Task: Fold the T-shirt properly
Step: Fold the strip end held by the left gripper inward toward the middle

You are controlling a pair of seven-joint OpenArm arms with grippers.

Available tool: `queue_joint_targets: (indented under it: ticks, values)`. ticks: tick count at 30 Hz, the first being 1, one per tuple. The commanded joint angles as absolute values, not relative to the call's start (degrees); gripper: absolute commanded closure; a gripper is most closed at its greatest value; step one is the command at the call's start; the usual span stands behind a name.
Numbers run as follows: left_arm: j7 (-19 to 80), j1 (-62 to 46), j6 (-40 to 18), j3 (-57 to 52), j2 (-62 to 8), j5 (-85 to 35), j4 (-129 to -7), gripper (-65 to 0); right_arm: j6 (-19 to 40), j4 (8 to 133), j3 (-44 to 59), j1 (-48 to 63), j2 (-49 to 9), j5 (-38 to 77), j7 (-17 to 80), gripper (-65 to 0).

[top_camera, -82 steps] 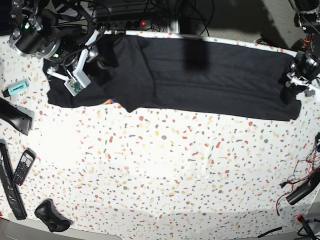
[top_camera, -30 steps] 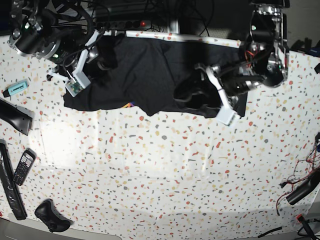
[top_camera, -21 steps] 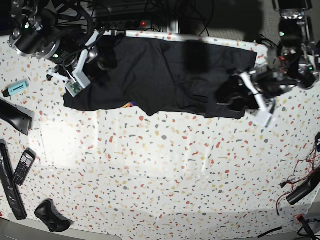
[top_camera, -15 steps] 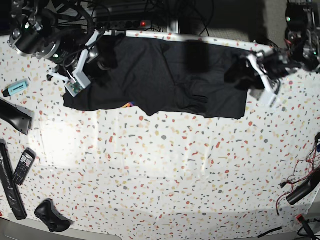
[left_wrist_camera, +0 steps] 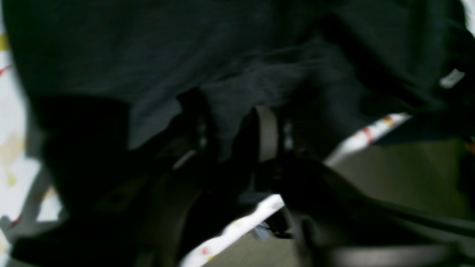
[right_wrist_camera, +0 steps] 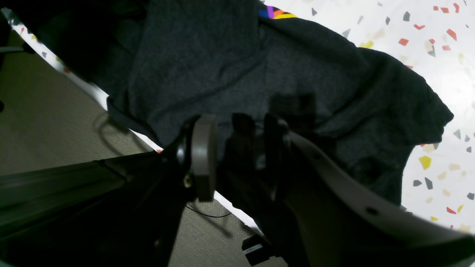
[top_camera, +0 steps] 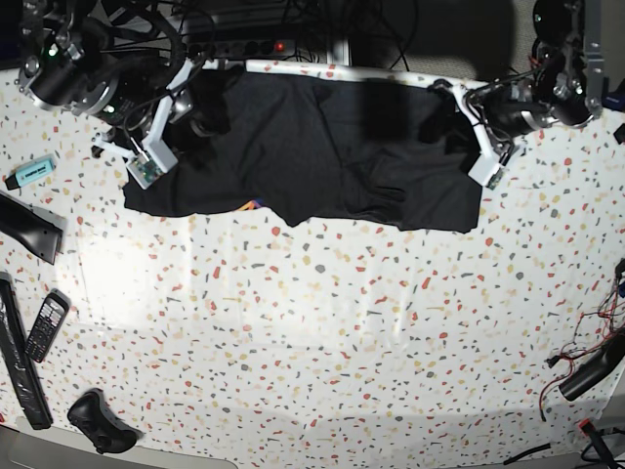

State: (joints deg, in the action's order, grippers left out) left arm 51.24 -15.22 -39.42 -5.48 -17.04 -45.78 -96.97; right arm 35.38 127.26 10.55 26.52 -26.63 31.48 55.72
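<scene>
The black T-shirt (top_camera: 312, 147) lies folded along the table's back edge, and a bit of rainbow print (top_camera: 252, 205) peeks out at its front hem. My right gripper (top_camera: 200, 125) sits at the shirt's left end. In the right wrist view, its fingers stand apart above the black cloth (right_wrist_camera: 207, 63). My left gripper (top_camera: 439, 122) hovers over the shirt's back right corner. The left wrist view is blurred, and there its fingers (left_wrist_camera: 265, 133) stand apart over the cloth (left_wrist_camera: 148, 55).
A terrazzo-patterned cloth (top_camera: 322, 332) covers the table. A blue marker (top_camera: 31, 172), a phone (top_camera: 45, 325), black bars and a black controller (top_camera: 98, 420) lie along the left edge. Cables (top_camera: 586, 362) lie at the right. A power strip (top_camera: 244, 44) sits behind the back edge.
My left gripper carried the shirt's right end toward the middle, let it go, swung out right, and returned to the folded shirt's back right corner. The right gripper stayed put.
</scene>
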Motion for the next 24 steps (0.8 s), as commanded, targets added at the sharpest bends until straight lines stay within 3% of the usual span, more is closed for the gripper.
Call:
queue_joint_targets:
  ticks: [1, 8, 12, 17, 21, 24]
  values:
    - [52.05, -14.96, -40.00, -5.56, -17.30, -49.71, -98.04, -8.7, 35.51, 128.25, 10.92, 26.37, -27.14, 31.97, 54.68, -21.0]
    - [67.48, -15.38, -40.00, -5.50, -16.86, -69.21, -98.02, -9.5, 35.51, 128.25, 10.92, 26.35, -27.16, 31.97, 54.61, -21.0]
    - [67.42, -14.37, -40.00, -5.52, -17.28, -75.42, -98.02, -16.5, 35.51, 128.25, 10.92, 26.35, -27.14, 31.94, 54.65, -21.0]
    - [67.26, -11.97, -40.00, -5.52, -17.17, -75.00, -98.02, -26.8, 35.51, 128.25, 10.92, 26.37, -27.14, 31.94, 54.68, -21.0]
    - [67.11, -11.68, -40.00, -5.52, -17.17, -74.41, -98.02, -26.9, 35.51, 128.25, 10.92, 26.37, -27.14, 31.97, 54.68, -21.0]
    - [61.52, -11.07, -40.00, -5.52, -17.17, -64.73, -98.02, -26.9, 35.51, 128.25, 10.92, 26.37, -27.14, 31.94, 54.68, -21.0]
